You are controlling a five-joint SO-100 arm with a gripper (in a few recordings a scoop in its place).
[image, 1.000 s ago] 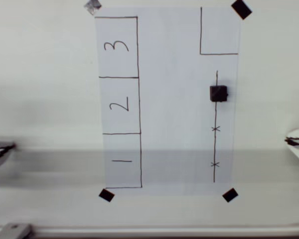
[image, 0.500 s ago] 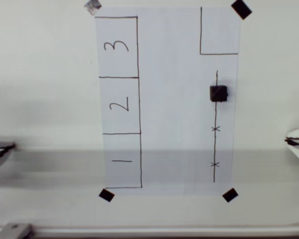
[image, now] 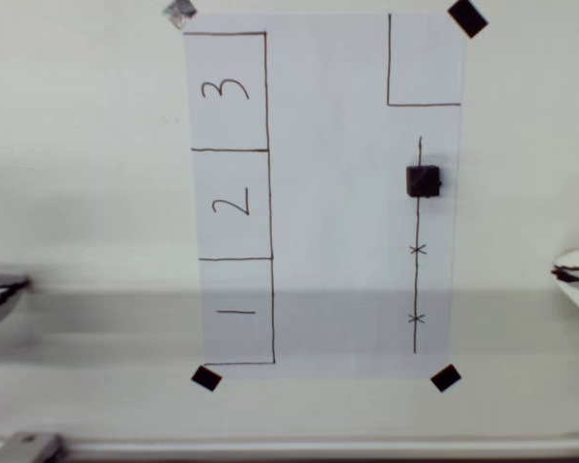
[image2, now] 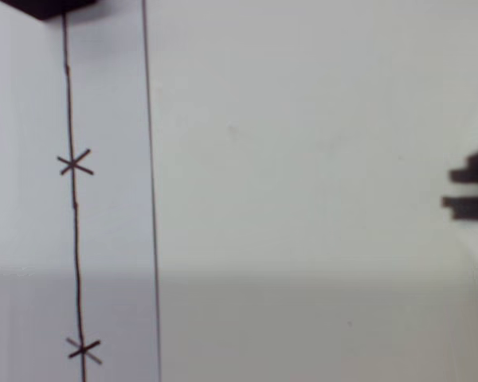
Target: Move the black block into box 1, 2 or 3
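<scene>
On the paper's left edge you have box 3 (image: 228, 91) drawn at the top corner, empty, waiting as the drop spot. Across the sheet, the black block (image: 424, 180) sits on the pen line (image: 417, 280) near the right edge, untouched. Your gripper (image: 577, 275) waits off-paper; its opening I cannot tell.

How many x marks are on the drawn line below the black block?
2. Both sit on the line below the black block: upper x mark, lower x mark. The block may cover another.
</scene>
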